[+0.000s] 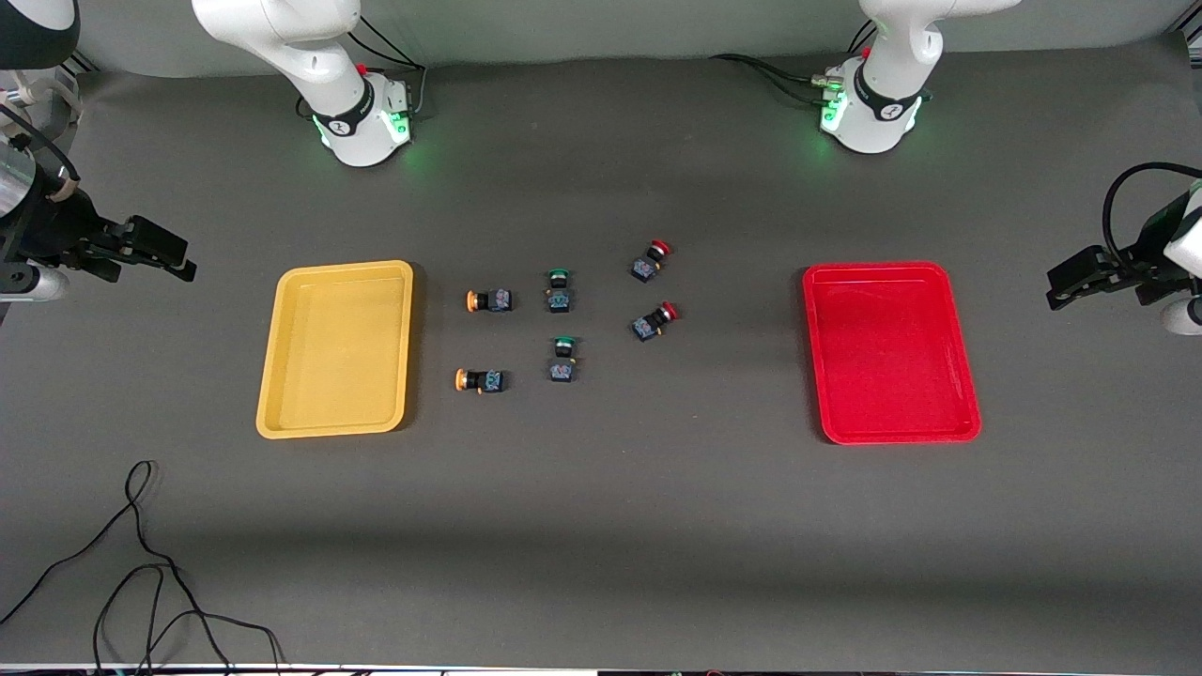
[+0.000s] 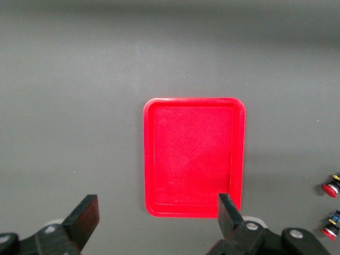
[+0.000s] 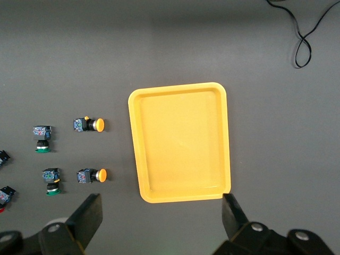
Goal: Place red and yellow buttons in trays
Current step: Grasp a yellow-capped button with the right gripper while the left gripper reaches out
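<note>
Two red-capped buttons (image 1: 650, 260) (image 1: 654, 321) and two orange-yellow-capped buttons (image 1: 488, 300) (image 1: 479, 380) lie on the table between the trays. The yellow tray (image 1: 335, 349) is empty, toward the right arm's end. The red tray (image 1: 890, 352) is empty, toward the left arm's end. My right gripper (image 1: 155, 253) hangs open and empty over the table outside the yellow tray (image 3: 180, 141); its own view shows its gripper (image 3: 159, 215) and the orange-yellow buttons (image 3: 90, 125) (image 3: 91, 175). My left gripper (image 1: 1071, 282) hangs open and empty outside the red tray (image 2: 194, 156), also seen in its own view (image 2: 158, 215).
Two green-capped switches (image 1: 559, 289) (image 1: 562, 360) lie between the orange-yellow and red ones. A black cable (image 1: 141, 563) loops on the table near the front camera at the right arm's end. Both arm bases stand along the table's edge farthest from the camera.
</note>
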